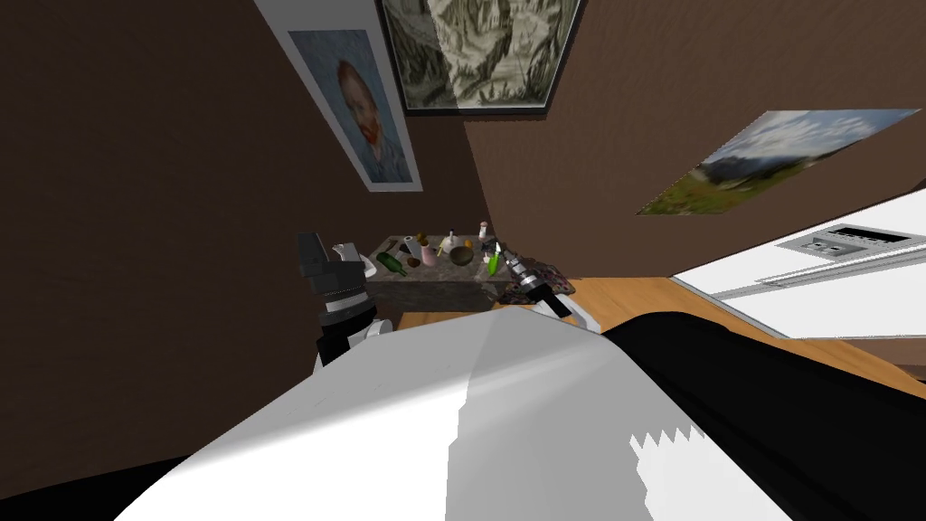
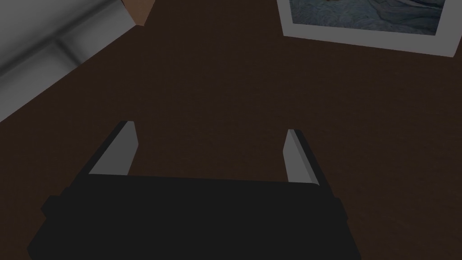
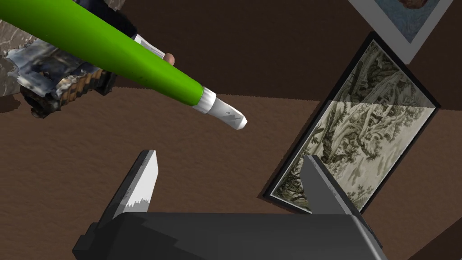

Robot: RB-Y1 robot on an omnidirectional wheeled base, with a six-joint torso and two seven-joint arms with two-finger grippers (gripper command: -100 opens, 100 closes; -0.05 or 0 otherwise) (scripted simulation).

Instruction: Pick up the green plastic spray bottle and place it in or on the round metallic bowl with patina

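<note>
Dark brown walls with framed pictures back a small stone-topped table [image 1: 434,288] crowded with small items. The green spray bottle [image 3: 113,49] is at the table's right end, near the round bowl [image 1: 461,256] but apart from it. From the right wrist camera it runs slantwise beyond the fingertips of the right gripper [image 3: 230,178], with its white nozzle [image 3: 223,110] at one end. I cannot tell whether its base rests on the table. The right gripper's fingers are spread wide, with nothing between them. The left gripper [image 2: 210,151] is likewise spread and empty, held beside the table's left end.

Handling judgement: the bottle looks light and rigid, with a smooth, glossy, tapering body, so thin blades may slide along the taper. I would take hold across the thicker green barrel, clear of the nozzle, with the fingers square to the long axis. A narrow item tips easily, so close gently. A darker green bottle [image 1: 391,262] lies further left; do not confuse the two.
</note>
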